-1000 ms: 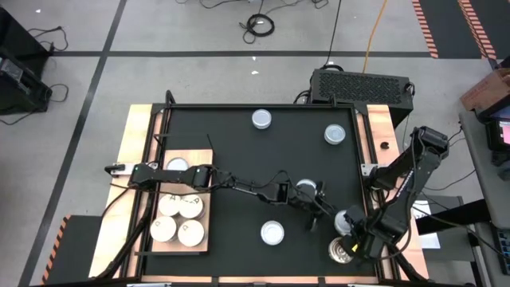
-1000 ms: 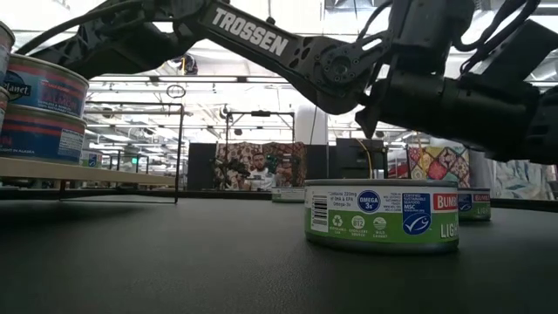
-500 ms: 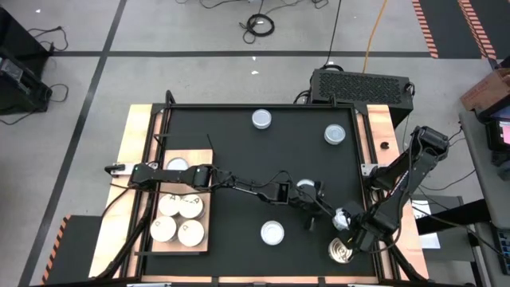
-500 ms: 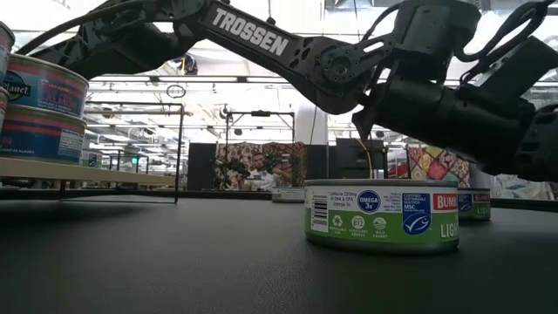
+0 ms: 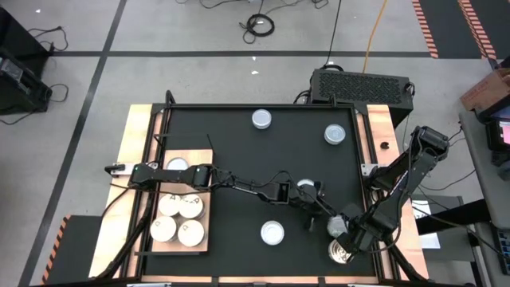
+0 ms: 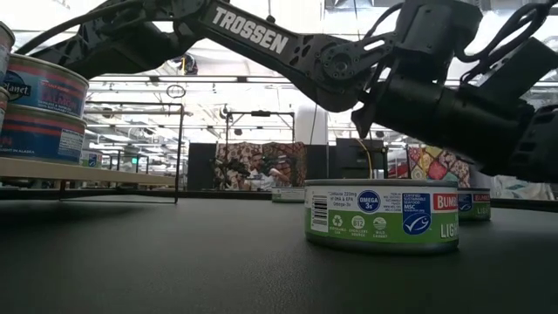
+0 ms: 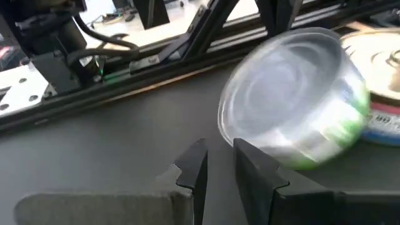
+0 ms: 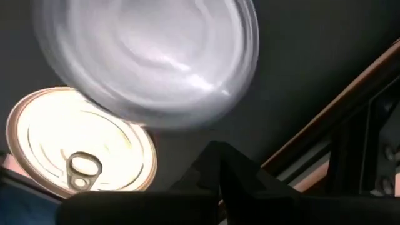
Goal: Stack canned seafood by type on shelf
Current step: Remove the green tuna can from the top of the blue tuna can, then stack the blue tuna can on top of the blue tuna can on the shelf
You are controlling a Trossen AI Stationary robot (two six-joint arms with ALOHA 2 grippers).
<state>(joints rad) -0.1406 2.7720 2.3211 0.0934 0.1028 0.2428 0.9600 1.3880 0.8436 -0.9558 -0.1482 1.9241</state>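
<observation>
**Near edge of the mat.** A gold-top can [image 5: 343, 253] with a pull tab stands at the right front corner of the black mat [image 5: 239, 151]. The right gripper [image 5: 348, 237] is just above and beside it, with its fingers [image 8: 219, 164] pressed together and holding nothing. A silver-top can [image 5: 338, 226] with a green label lies just beside this gripper and next to the gold-top can. It shows blurred in both wrist views [image 7: 294, 112] [image 8: 147, 56], so contact with the gripper cannot be told.

**Middle of the mat.** The left gripper [image 5: 319, 214] reaches across from the left side and points at the silver-top can. Its fingers [image 7: 256, 172] are narrowly parted with nothing between them. A white-top can [image 5: 272, 233] stands apart to the left, and another can [image 5: 305, 187] sits partly under the left arm.

**Left side.** The shelf [image 5: 203, 243] carries four cream-top cans [image 5: 179, 218] in a two-by-two block. A fifth can [image 5: 177, 165] stands at its far end. In the low view these cans appear stacked [image 6: 44, 105].

**Far side.** Two more cans [image 5: 261, 119] [image 5: 335, 134] stand well apart near the far edge.
</observation>
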